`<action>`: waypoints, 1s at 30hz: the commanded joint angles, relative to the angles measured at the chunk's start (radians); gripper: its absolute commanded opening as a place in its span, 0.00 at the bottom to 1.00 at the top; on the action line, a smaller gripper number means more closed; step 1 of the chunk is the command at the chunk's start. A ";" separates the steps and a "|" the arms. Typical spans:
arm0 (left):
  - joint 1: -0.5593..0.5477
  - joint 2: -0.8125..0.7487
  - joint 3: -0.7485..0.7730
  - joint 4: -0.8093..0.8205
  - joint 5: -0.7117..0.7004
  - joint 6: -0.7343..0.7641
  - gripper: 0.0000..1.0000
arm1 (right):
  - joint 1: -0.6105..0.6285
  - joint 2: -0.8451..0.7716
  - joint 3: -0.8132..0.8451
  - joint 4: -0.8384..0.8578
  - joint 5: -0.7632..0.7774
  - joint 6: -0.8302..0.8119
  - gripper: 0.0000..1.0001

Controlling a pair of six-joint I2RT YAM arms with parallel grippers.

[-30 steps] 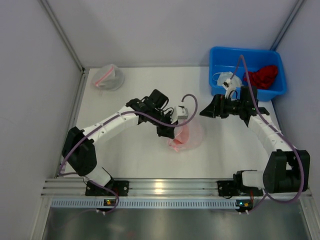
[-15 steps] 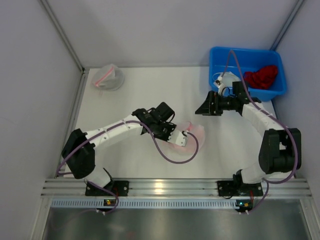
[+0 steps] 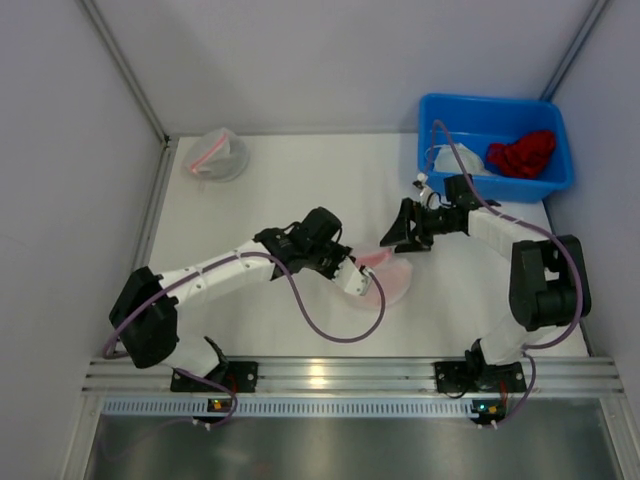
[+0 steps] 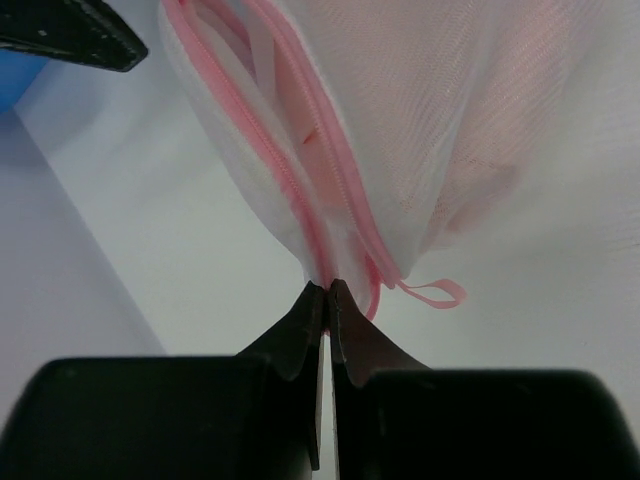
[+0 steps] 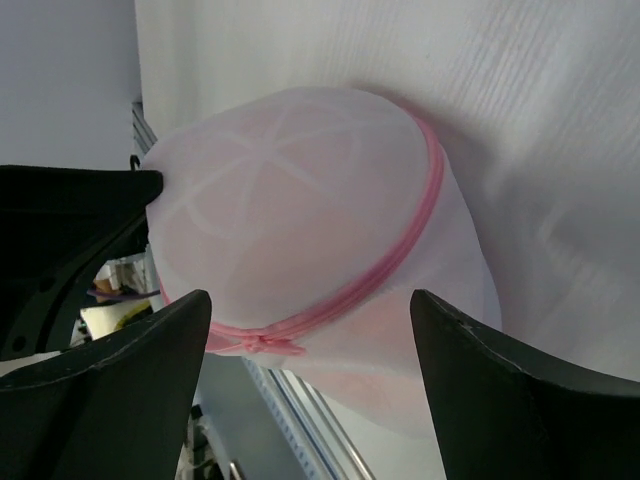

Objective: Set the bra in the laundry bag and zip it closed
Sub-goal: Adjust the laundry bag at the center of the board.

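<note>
- Laundry bag (image 3: 388, 277): white see-through mesh with a pink zipper (image 4: 300, 195) along its edge. It lies on the white table (image 3: 280, 180), just below the table's middle in the top view.
- Left wrist view: the two zipper tracks stand apart toward 11 o'clock and meet at the fingertips. A pink loop tab (image 4: 436, 292) sticks out at 3 o'clock of that meeting point.
- Bra (image 4: 475, 160): seen only as a pale pink mass through the mesh, inside the bag. Its form cannot be made out.
- Left gripper (image 4: 327, 292): fingers pressed together, pinching the bag's mesh edge where the zipper tracks meet. In the top view it sits at the bag's 9 o'clock side.
- Right gripper (image 3: 398, 236): fingers spread wide, at the bag's 12 o'clock edge, facing the bag. Whether it touches the bag cannot be told.
- Right wrist view: the bag appears between the two spread fingers, domed, with the zipper running round it.
</note>
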 commanded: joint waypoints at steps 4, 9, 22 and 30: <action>-0.012 -0.096 -0.062 0.116 -0.006 0.046 0.02 | 0.013 0.029 -0.038 0.058 -0.044 0.118 0.80; -0.029 -0.171 -0.148 0.154 0.019 0.106 0.03 | 0.026 0.058 -0.067 0.236 -0.110 0.309 0.70; -0.038 -0.288 -0.166 0.136 0.017 -0.102 0.30 | 0.036 -0.258 -0.151 0.475 -0.092 0.461 0.00; -0.050 -0.348 -0.016 -0.059 0.258 -0.338 0.51 | 0.183 -0.395 -0.139 0.351 0.106 0.372 0.00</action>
